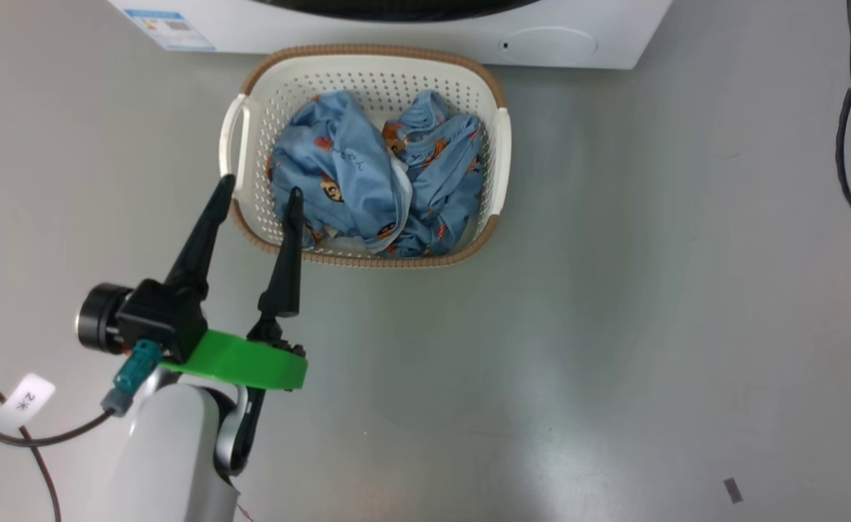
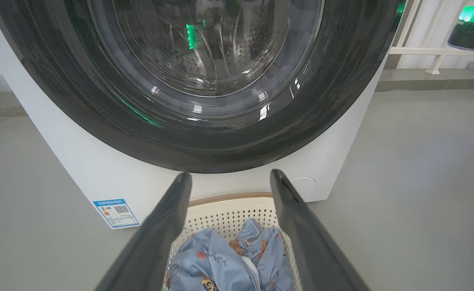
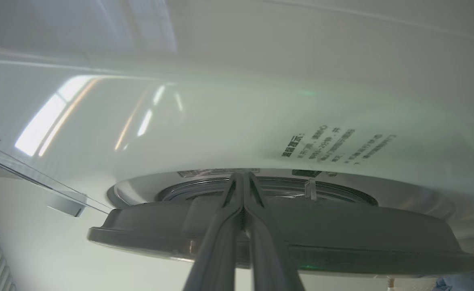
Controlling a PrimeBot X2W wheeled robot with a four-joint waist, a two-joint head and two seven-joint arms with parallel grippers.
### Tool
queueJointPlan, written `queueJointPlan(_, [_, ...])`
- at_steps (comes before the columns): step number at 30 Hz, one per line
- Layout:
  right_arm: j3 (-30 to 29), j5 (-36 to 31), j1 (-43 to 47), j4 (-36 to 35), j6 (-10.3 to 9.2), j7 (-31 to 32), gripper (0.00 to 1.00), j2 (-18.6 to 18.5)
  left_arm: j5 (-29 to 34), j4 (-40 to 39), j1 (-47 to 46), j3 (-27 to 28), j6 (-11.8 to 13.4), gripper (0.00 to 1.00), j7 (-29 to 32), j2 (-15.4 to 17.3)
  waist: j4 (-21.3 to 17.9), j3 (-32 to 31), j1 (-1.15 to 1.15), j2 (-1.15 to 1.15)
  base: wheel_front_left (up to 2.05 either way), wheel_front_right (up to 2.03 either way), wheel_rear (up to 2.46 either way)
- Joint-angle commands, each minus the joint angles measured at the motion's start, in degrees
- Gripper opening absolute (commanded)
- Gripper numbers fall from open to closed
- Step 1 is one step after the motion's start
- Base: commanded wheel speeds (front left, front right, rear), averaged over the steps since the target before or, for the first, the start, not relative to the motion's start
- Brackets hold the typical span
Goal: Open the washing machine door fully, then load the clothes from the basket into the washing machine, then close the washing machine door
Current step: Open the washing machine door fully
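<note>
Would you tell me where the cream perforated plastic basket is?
The cream perforated plastic basket sits on the grey floor, head view top centre, before the white washing machine, left pincer at its left rim.

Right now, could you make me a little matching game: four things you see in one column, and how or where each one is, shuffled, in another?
Things:
1. left gripper
2. right gripper
3. clothes
4. blue sticker

States or places:
A. fingers pressed together
B. heaped in the basket
C. fingers spread apart
D. low on the washing machine front

Pairs: 1-C, 2-A, 3-B, 4-D
</note>
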Motion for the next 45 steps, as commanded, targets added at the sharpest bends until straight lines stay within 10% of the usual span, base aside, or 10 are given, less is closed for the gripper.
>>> queueJointPlan(1, [0.9, -1.4, -3.0, -0.6, -0.06, 0.0, 0.0, 0.9, -0.3, -1.6, -1.0, 1.4, 0.4, 1.0, -0.4, 1.2, 0.9, 1.2, 0.0, 0.0, 0.0, 0.0, 0.0])
queueJointPlan(28, [5.3, -5.8, -6.8, 5.0, -0.06, 7.5, 0.0, 0.8, -1.2, -1.2, -2.4, 0.8, 1.6, 1.0, -0.4, 1.2, 1.9, 1.8, 0.0, 0.0, 0.0, 0.0, 0.0])
queueJointPlan(45, [6.4, -3.0, 8.4, -8.8, -0.06, 18.2, 0.0, 3.0, -0.3, -0.3, 0.1, 1.2, 1.8, 1.0, -0.4, 1.2, 0.7, -2.8, 0.0, 0.0, 0.0, 0.0, 0.0])
